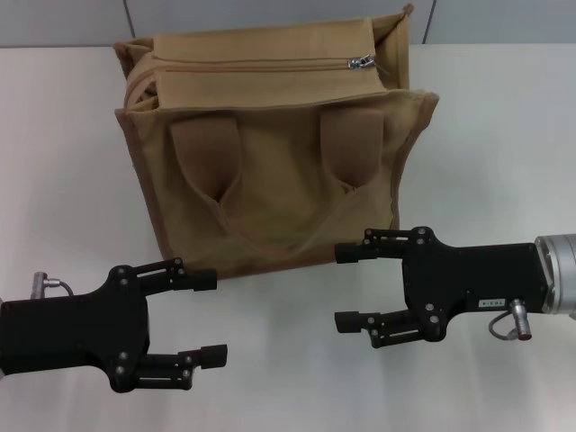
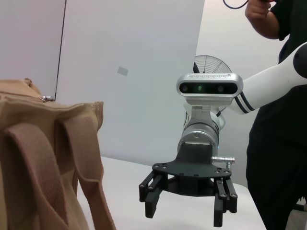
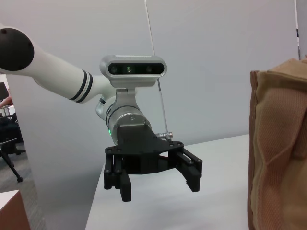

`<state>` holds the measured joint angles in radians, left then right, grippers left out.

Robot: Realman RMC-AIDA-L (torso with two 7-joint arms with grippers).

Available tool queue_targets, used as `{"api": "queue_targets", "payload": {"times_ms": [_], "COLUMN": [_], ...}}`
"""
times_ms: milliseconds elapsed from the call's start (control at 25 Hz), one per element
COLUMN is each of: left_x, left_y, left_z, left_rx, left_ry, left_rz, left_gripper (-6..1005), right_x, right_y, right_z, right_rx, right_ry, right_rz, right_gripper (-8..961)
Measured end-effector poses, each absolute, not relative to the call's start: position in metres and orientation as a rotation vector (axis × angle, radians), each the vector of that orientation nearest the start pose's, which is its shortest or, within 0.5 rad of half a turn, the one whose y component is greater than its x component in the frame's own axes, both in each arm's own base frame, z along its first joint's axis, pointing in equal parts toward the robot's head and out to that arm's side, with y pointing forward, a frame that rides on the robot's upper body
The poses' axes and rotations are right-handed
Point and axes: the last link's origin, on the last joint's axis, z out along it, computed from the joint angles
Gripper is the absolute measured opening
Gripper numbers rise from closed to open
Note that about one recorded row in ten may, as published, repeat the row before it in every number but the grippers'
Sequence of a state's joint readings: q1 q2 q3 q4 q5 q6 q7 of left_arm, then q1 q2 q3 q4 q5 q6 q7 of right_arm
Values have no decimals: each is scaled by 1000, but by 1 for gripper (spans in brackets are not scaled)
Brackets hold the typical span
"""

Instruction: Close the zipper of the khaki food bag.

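Note:
The khaki food bag [image 1: 270, 171] stands upright on the white table [image 1: 495, 135], its two loop handles hanging down the near side. The zipper [image 1: 252, 65] runs along the top panel, with its silver pull tab [image 1: 362, 61] at the right end. My left gripper [image 1: 211, 317] is open and empty, low in front of the bag's left corner. My right gripper [image 1: 346, 286] is open and empty in front of the bag's right corner. The left wrist view shows the bag [image 2: 43, 158], the pull tab [image 2: 46, 98] and my right gripper [image 2: 184, 213]. The right wrist view shows the bag [image 3: 280, 143] and my left gripper [image 3: 159, 189].
A person in black [image 2: 280, 120] stands beyond the table's right side, near a fan [image 2: 211, 64]. A grey wall panel runs behind the table. Bare table surface lies to the left and right of the bag.

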<state>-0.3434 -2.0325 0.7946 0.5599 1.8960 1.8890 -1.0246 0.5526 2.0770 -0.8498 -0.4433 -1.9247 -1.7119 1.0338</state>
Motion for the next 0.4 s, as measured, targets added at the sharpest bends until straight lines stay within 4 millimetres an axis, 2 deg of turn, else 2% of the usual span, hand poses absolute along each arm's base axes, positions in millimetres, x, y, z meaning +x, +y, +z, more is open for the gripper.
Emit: {"api": "queue_targets", "payload": {"times_ms": [400], "left_x": [-286], "left_y": [237], "left_z": [3], "left_rx": [-2889], "left_ry": [-308], "left_rz": [-979], "left_gripper": [829], "right_x": [241], "right_y": [286], "right_z": [-43], "right_rx": [-2985], "right_ry": [238], "right_rz": [905], "right_gripper": [799]}}
